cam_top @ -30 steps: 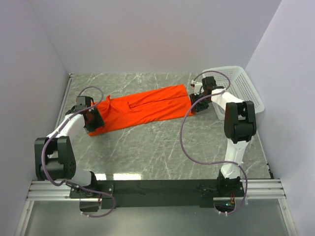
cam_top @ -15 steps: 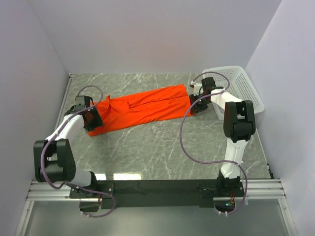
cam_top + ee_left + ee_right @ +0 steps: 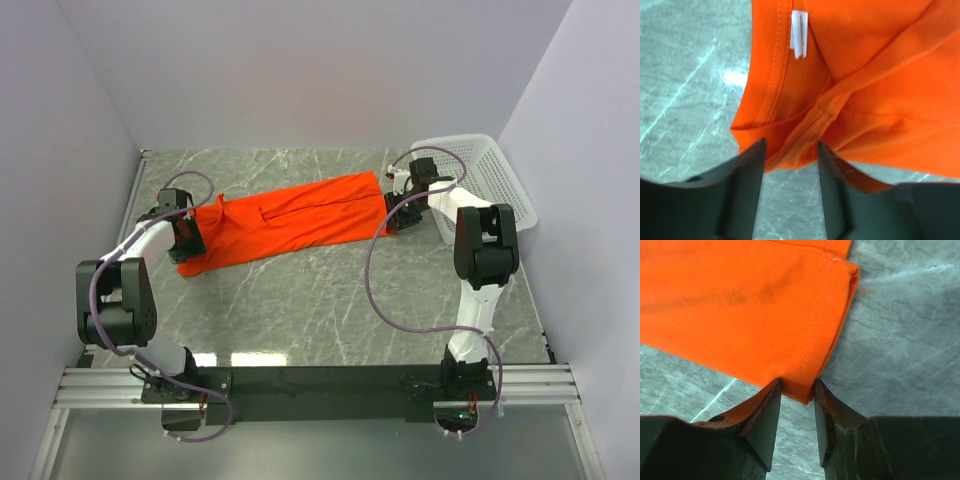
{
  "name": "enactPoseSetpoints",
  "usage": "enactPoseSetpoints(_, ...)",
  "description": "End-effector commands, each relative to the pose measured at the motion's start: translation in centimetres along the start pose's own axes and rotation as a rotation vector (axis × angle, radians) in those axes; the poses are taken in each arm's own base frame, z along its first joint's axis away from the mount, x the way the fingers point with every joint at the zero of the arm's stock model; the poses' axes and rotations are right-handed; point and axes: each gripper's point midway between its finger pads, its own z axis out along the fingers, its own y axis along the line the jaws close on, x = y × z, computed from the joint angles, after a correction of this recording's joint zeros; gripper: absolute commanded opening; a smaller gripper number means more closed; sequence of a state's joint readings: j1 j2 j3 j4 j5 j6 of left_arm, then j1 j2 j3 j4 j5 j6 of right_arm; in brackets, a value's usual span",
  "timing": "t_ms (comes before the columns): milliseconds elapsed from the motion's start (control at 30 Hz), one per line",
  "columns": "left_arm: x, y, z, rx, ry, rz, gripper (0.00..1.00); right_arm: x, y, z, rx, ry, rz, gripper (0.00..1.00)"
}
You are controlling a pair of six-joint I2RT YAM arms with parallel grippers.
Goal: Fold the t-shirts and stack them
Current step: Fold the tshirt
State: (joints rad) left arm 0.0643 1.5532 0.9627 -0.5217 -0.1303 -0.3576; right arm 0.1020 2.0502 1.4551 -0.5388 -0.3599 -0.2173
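Observation:
An orange t-shirt [image 3: 290, 220], folded into a long strip, lies slanted across the marble table. My left gripper [image 3: 188, 232] is at its left collar end. In the left wrist view the open gripper [image 3: 790, 150] straddles the bunched edge of the shirt [image 3: 880, 100] below the white neck label [image 3: 799, 34]. My right gripper [image 3: 397, 215] is at the shirt's right hem end. In the right wrist view that gripper [image 3: 796, 387] stands narrowly open, with the hem corner of the shirt [image 3: 730, 315] lying flat between the tips.
A white plastic basket [image 3: 490, 175] stands at the back right, just beyond the right arm. Walls close off the table on the left, back and right. Bare marble [image 3: 330, 300] lies in front of the shirt.
My left gripper has moved a little farther back along the shirt's collar end. The right gripper and the shirt have hardly moved.

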Motion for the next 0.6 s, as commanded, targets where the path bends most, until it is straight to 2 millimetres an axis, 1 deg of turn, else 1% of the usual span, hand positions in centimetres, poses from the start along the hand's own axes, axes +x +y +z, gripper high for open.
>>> enactPoseSetpoints(0, -2.23, -0.1, -0.37, -0.006, -0.042, 0.021, 0.46, -1.69, 0.11, -0.52, -0.007, -0.04, -0.009, 0.4)
enactPoseSetpoints(67, -2.11, -0.16, -0.25, -0.004, -0.036, 0.022, 0.4, -1.74, 0.2, -0.49, -0.009, -0.041, -0.009, 0.4)
enactPoseSetpoints(100, -1.93, -0.11, -0.14, -0.003, -0.031, 0.023, 0.35, -1.73, 0.14, -0.51, -0.008, -0.042, -0.008, 0.4)
enactPoseSetpoints(167, -1.73, -0.2, -0.06, 0.005, -0.023, 0.022, 0.3, -1.8, 0.13, -0.54, -0.008, -0.043, -0.008, 0.4)
enactPoseSetpoints(200, -1.61, -0.25, -0.01, 0.009, -0.02, 0.021, 0.25, -1.81, 0.1, -0.51, -0.007, -0.043, -0.007, 0.4)
enactPoseSetpoints(233, -1.54, -0.27, 0.01, 0.015, -0.016, 0.017, 0.24, -1.81, 0.1, -0.51, -0.007, -0.043, -0.007, 0.39)
enactPoseSetpoints(267, -1.45, -0.23, 0.09, 0.014, -0.012, 0.016, 0.19, -1.8, 0.09, -0.48, -0.007, -0.041, -0.006, 0.39)
enactPoseSetpoints(467, -1.98, 0.01, -0.3, 0.029, -0.024, -0.017, 0.01, -1.79, 0.03, -0.32, -0.008, -0.036, -0.004, 0.36)
enactPoseSetpoints(567, -1.84, 0.34, -0.3, 0.036, -0.02, -0.039, 0.01, -1.69, 0.12, -0.15, -0.013, -0.026, -0.002, 0.29)
